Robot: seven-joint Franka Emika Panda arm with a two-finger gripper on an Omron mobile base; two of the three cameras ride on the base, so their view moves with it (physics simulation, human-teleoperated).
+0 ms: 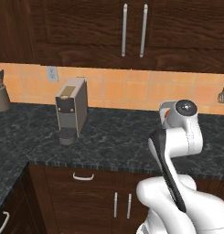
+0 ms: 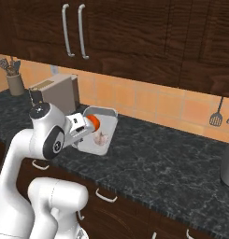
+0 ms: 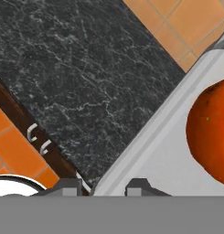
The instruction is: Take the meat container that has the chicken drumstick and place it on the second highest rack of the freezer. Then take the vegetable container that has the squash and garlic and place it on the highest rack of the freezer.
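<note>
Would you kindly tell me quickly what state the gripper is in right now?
Gripper: closed on the rim of the vegetable container, which it holds tilted above the counter, squash and garlic inside.

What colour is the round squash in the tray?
Orange-red; the squash shows best in the hand view, lying in the grey tray.

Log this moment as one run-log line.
gripper: shut on vegetable container rim | container: lifted above counter | contents: squash, garlic

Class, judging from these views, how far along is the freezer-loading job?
Nothing shows the meat tray's fate. In hand: the jaws grip the rim of the vegetable container, lifted and tilted above the counter, with squash and garlic inside. Left: placing it on the freezer's highest rack.
</note>
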